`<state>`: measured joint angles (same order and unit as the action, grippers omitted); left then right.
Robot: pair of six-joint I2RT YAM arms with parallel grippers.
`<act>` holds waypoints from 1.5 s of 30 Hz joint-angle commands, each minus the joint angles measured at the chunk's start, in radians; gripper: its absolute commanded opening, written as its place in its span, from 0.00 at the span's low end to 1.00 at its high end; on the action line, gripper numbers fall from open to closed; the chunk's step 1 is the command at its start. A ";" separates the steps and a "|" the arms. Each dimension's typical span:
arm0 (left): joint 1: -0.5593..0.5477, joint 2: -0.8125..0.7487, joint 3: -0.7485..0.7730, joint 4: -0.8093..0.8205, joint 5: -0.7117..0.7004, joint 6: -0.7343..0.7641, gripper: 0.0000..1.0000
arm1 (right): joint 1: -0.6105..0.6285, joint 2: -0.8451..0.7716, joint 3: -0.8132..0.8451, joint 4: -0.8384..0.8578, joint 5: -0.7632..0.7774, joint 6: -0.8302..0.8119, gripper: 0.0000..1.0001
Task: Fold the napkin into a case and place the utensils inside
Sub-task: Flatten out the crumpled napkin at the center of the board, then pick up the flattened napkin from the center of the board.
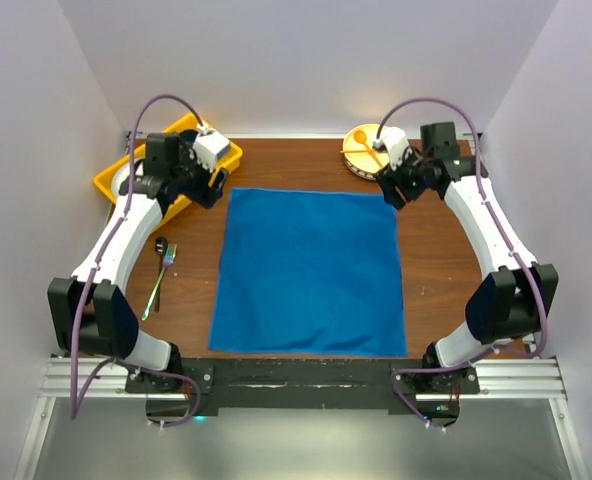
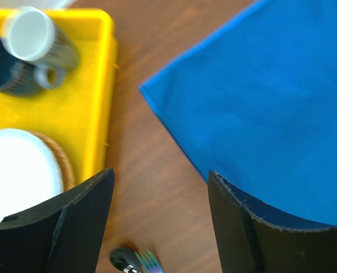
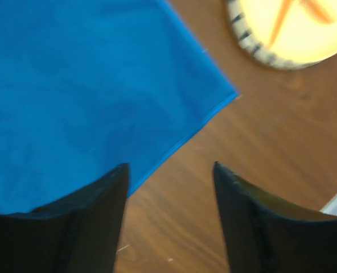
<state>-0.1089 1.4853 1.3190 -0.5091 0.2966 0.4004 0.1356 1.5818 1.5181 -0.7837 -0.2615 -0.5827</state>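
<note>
The left gripper [image 1: 212, 190] stands with its jaws apart and nothing between them. In the left wrist view the gap between its two dark fingers [image 2: 77, 222] shows the tips of the utensils and wood of the table [image 2: 151, 114], just beside the far left corner of the napkin [image 2: 271, 102]. The right finger covers a part of the blue cloth edge.

The right gripper [image 1: 400, 192] is also spread wide and holds nothing. It is at the far right corner of the napkin [image 3: 72, 102]: its left finger is over the cloth, and its right finger is over the wood.

The napkin [image 1: 311, 270] lies flat and unfolded in the middle of the table, with no case formed yet.

The utensils [image 1: 160, 268], a shiny spoon and fork, lie together on the wood to the left of the napkin, apart from it, beside the left arm. Their tips [image 2: 137, 261] show at the bottom of the left wrist view.

Behind the left gripper is a yellow tray [image 2: 103, 85] with a mug [image 2: 35, 40] and a white plate [image 2: 15, 170] in it. Near the right gripper stands a round plate [image 3: 245, 37] with orange cutlery [image 3: 291, 17] on it.
</note>
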 commanded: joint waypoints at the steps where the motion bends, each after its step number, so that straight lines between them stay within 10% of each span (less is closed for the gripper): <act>1: 0.000 -0.017 -0.109 -0.074 0.122 0.021 0.68 | 0.004 0.030 -0.128 -0.037 -0.024 0.023 0.58; 10: -0.002 0.024 -0.152 -0.013 0.121 -0.012 0.68 | -0.001 0.145 -0.219 0.104 0.039 0.075 0.56; 20: -0.002 0.306 0.129 0.187 0.012 -0.248 0.71 | -0.083 0.452 0.163 0.123 0.028 0.254 0.59; 34: -0.003 0.501 0.212 0.320 -0.050 -0.353 0.59 | -0.106 0.619 0.270 0.235 0.084 0.334 0.56; 45: -0.006 0.561 0.221 0.327 -0.048 -0.321 0.49 | -0.106 0.693 0.304 0.239 0.055 0.342 0.27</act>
<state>-0.1116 2.0075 1.4971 -0.2146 0.2531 0.0711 0.0315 2.2608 1.7969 -0.5655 -0.1928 -0.2531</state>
